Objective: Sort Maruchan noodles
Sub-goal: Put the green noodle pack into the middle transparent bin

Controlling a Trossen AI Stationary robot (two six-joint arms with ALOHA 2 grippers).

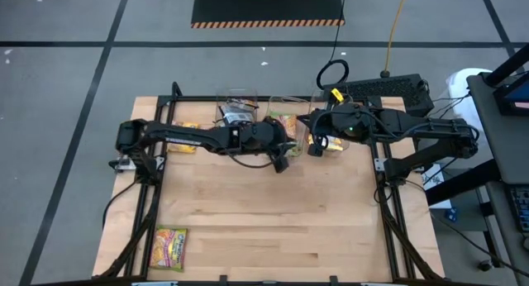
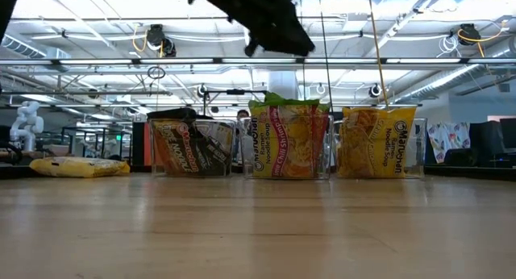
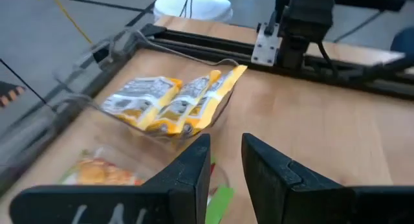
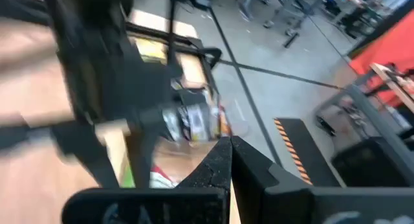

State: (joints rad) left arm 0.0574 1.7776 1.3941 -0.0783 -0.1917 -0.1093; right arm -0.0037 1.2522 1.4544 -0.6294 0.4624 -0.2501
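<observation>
Left jaws (image 1: 282, 164): seen slightly parted in the left wrist view, with a narrow gap between the two dark fingers (image 3: 187, 179) and nothing held; poised above the worktop just in front of the row of bins.
Left arm: stretched from its base at the far left across to the middle of the far edge, wrist angled down.
Right jaws (image 1: 315, 147): seen pressed together in the right wrist view, with nothing visible between them; held just beside the yellow bin.
Right arm: reached in from the far right, its wrist close to the left arm's.
Clear plastic bins: three are set in a row along the far edge.
Black bin (image 2: 192, 147): black and red-orange Maruchan packets are stood inside.
Middle bin (image 2: 290, 140): lime-green and pink packets are stood upright inside.
Yellow bin (image 2: 381, 142): yellow-orange packets are held inside.
Loose packets: one green-and-pink packet (image 1: 171, 248) lies flat at the near left corner of the worktop (image 1: 273, 228); one yellow packet (image 1: 185, 126) lies at the far left, partly under the left arm.
</observation>
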